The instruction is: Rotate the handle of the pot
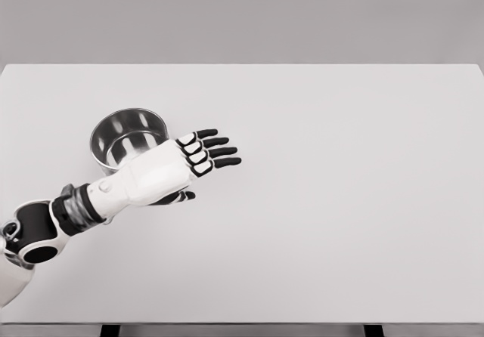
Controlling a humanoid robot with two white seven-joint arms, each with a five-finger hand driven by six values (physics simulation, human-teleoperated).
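White table: upright pot, handle hidden behind open-fingered left hand.

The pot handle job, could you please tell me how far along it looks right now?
Nothing looks done yet. The left hand is over the table beside the metal pot, fingers stretched out and holding nothing. The hand and forearm cover the pot's near right side, and no handle is visible, so I cannot say which way it points. Gripping and rotating it are still left. The right arm is out of view.
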